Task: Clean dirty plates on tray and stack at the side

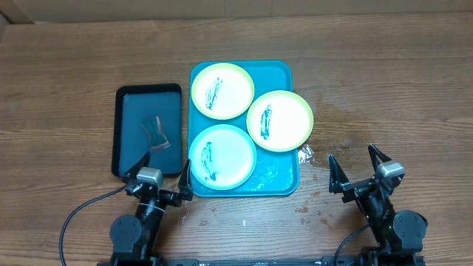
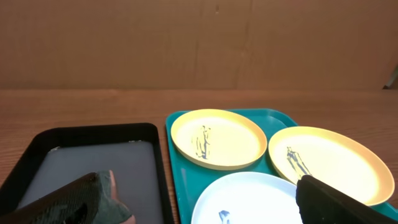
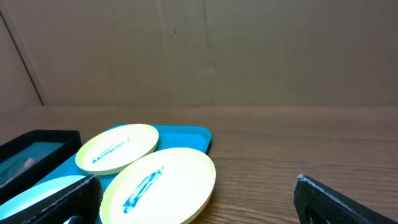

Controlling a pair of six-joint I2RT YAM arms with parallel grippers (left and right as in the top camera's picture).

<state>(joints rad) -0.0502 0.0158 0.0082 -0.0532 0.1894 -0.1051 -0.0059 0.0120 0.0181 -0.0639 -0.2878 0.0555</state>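
You see three round white plates, two with yellow-green rims [image 1: 222,90], on the turquoise rectangular plastic tray [image 1: 279,74]. One overhangs its right rim. The left gripper [image 1: 164,167], just beside the tray's near-left corner, and the right gripper [image 1: 351,154], over bare wood, gape empty.

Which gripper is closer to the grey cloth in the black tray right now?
Left. The left gripper sits just at the near side of the grey cloth; the right gripper is away beyond the turquoise tray.

Three plates [image 1: 222,90] [image 1: 279,120] [image 1: 222,155], one turquoise tray [image 1: 275,73], one black tray [image 1: 136,109], perhaps one cloth [image 1: 157,131]
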